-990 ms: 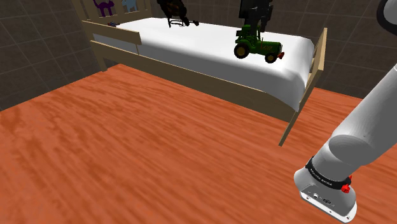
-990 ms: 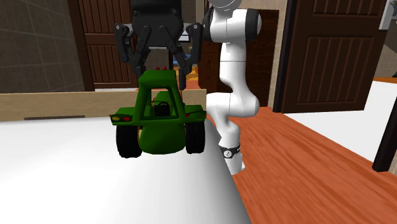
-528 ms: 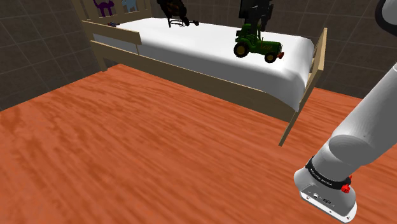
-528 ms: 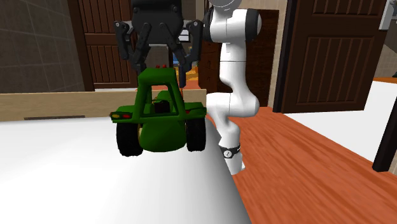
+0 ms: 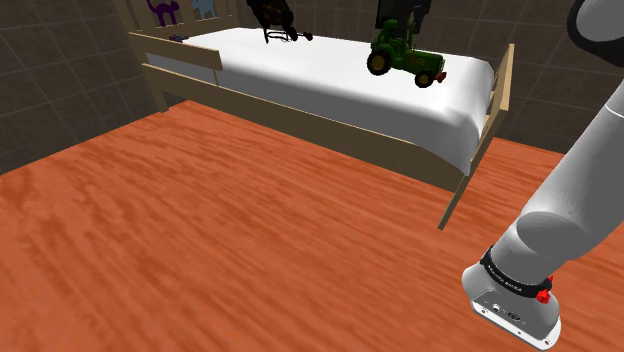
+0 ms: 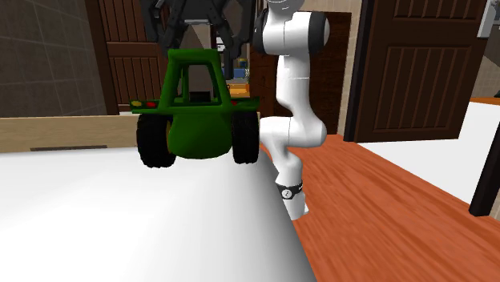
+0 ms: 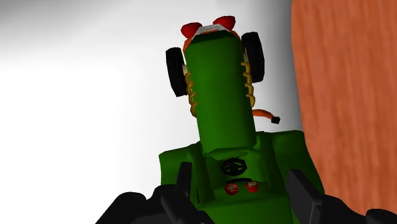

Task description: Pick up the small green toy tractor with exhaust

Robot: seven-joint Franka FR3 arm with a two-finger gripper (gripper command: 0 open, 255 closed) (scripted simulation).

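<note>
Briefly, shoulder view: the green toy tractor (image 5: 405, 58) is seen over the foot end of the bed (image 5: 300, 118), near the edge of the white mattress (image 5: 300, 75) on the view's right. The gripper (image 5: 402, 22) is directly above it at the cab, its upper part cut off by the frame. Whether the wheels are clear of the mattress cannot be told here. A dark object (image 5: 272, 18) at the bed's far end is too unclear to be named.

Second exterior view: the tractor is seen from behind, slightly rolled, with its rear wheels about level with the mattress top. The gripper comes down onto the cab roof and its fingertips are hidden behind the cab. The white arm (image 6: 292, 80) stands beyond, over the wooden floor (image 6: 377, 208).

Wrist view: the cab is clasped between both black fingers (image 7: 183, 184), so the gripper is closed to cab width on the tractor. The exhaust (image 7: 266, 116) sticks out beside the bonnet. Mattress is seen below, floor beside it.

Judged: the grasp is made and the lift is in hand. A straight raise is called for next. The toy looks tilted in the hold, so a firm squeeze is needed against slipping.
</note>
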